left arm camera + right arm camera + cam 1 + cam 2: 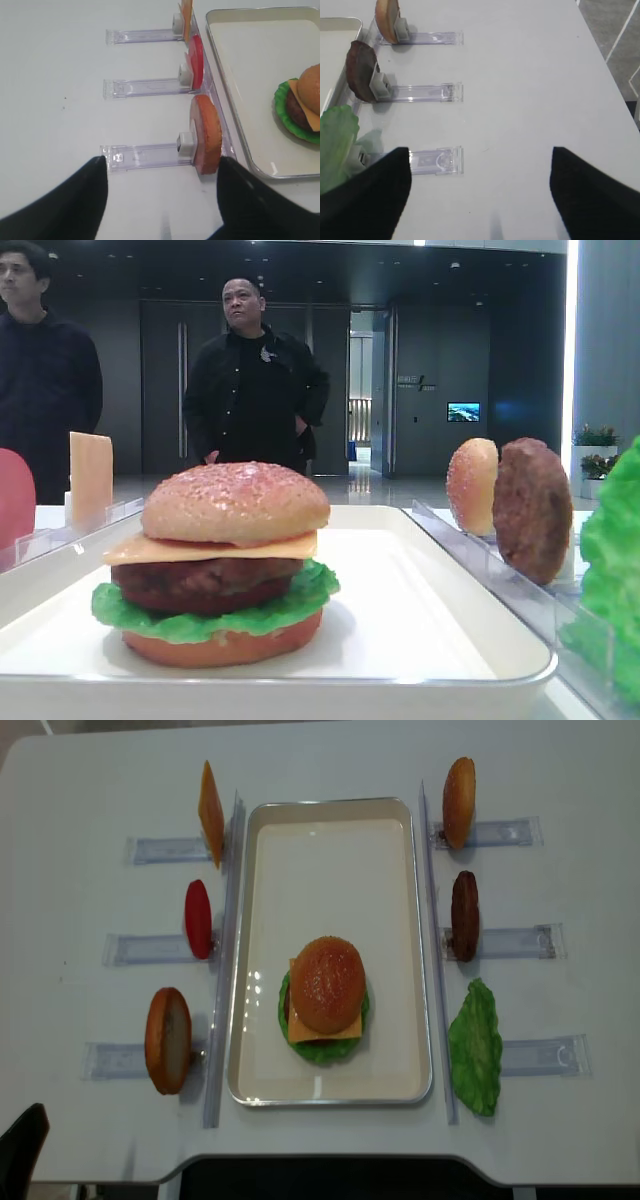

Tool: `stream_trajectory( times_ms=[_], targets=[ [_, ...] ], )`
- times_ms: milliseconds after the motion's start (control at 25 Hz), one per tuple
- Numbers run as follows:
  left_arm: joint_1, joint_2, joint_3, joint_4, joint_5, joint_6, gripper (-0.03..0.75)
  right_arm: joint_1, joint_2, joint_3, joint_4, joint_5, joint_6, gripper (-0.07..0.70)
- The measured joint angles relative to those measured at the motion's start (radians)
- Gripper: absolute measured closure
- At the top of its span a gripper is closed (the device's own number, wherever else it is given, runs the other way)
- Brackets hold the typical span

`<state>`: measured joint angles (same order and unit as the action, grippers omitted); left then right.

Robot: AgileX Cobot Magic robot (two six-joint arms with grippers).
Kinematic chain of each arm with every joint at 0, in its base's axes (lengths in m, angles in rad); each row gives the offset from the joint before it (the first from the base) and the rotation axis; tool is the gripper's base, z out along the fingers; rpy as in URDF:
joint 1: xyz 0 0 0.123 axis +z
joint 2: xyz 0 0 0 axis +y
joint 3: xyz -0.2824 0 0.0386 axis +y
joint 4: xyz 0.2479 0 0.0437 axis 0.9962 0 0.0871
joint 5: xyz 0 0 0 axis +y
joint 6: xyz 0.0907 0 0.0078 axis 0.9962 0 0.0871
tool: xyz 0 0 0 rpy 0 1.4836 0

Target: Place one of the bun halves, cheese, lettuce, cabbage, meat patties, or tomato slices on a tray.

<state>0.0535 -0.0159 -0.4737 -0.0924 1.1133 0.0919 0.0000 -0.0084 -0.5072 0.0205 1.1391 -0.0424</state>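
Burger stacked on tray (420, 920), looks done.
Top bun (326, 983) over cheese (296, 1028), patty (205, 585); both grippers (480, 185) (162, 195) wide, empty, over the racks.

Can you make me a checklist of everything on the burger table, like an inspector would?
Surface: white table, looks clean.
Job's things: white tray in the middle holds a stacked burger: seeded bun top, cheese, patty, lettuce, bun bottom.
Left racks: cheese slice, tomato slice, bun half, each standing on edge.
Right racks: pale bun, meat patty, lettuce leaf.
Clutter: nothing seen.
Grippers: left gripper and right gripper both open, holding nothing.
Cables: nothing seen.
Surroundings: two men standing behind the table in a dark hall.
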Motion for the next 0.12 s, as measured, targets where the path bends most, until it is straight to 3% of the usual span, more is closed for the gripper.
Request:
stream_trajectory(
  times_ms=[120],
  targets=[
    [0.0, 0.0, 0.0, 0.0, 0.0, -0.001, 0.199, 0.0, 0.0, 0.0, 0.0, -0.002, 0.0, 0.09]
  ],
)
